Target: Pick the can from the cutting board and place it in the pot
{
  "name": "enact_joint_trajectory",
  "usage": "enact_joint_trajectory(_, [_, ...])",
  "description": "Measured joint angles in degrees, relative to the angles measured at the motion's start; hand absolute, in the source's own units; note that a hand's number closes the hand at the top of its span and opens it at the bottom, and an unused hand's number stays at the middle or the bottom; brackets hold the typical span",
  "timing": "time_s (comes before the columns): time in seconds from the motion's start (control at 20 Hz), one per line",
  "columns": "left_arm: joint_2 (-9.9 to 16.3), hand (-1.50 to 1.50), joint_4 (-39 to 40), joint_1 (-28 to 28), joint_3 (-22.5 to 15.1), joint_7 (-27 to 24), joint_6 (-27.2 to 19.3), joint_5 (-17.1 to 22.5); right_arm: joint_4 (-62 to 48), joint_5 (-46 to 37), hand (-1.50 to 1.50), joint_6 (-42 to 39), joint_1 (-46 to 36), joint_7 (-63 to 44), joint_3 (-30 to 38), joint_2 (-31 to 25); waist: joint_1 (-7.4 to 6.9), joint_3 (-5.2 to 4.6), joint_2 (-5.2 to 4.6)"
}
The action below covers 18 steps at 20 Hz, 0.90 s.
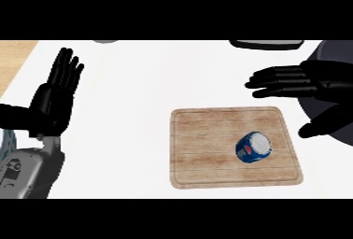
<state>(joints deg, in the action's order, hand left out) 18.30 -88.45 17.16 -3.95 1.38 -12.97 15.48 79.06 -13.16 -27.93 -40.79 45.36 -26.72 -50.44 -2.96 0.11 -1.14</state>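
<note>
A blue can [253, 147] with a silver top stands on the wooden cutting board [207, 154], right of the board's middle. My right hand [303, 81] hovers open beyond the board's far right corner, fingers stretched leftward and thumb [318, 125] hanging down beside the board's right edge, apart from the can. A dark rounded shape [339, 56] lies behind the right hand at the right edge; it may be the pot, but I cannot tell. My left hand [52, 100] rests open at the left edge, fingers up.
A dark-rimmed object [267, 44] shows partly at the top edge, right of centre. A small grey item [105, 41] peeks in at the top left. A strip of wood surface [15, 58] borders the white counter [138, 93] at the far left.
</note>
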Motion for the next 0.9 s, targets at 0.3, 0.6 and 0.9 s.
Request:
enact_joint_trajectory(0.3, [-0.09,0.00,1.40,-0.24,0.99,-0.80,0.74,-0.06,-3.79,-6.51,-1.50,3.94,-0.91,2.53,-7.63,0.99,0.92,-0.08,0.48])
enact_joint_trajectory(0.6, [-0.79,0.00,2.53,-0.37,1.78,-1.58,0.89,-0.42,-7.63,-10.75,-1.50,6.73,-0.95,5.35,-12.85,2.53,1.66,-0.10,0.75])
enact_joint_trajectory(0.9, [-0.66,0.00,1.78,-1.33,2.62,-1.31,1.92,-0.18,-10.49,-12.72,-1.50,9.71,-0.62,7.94,-15.13,5.25,1.96,-0.09,0.90])
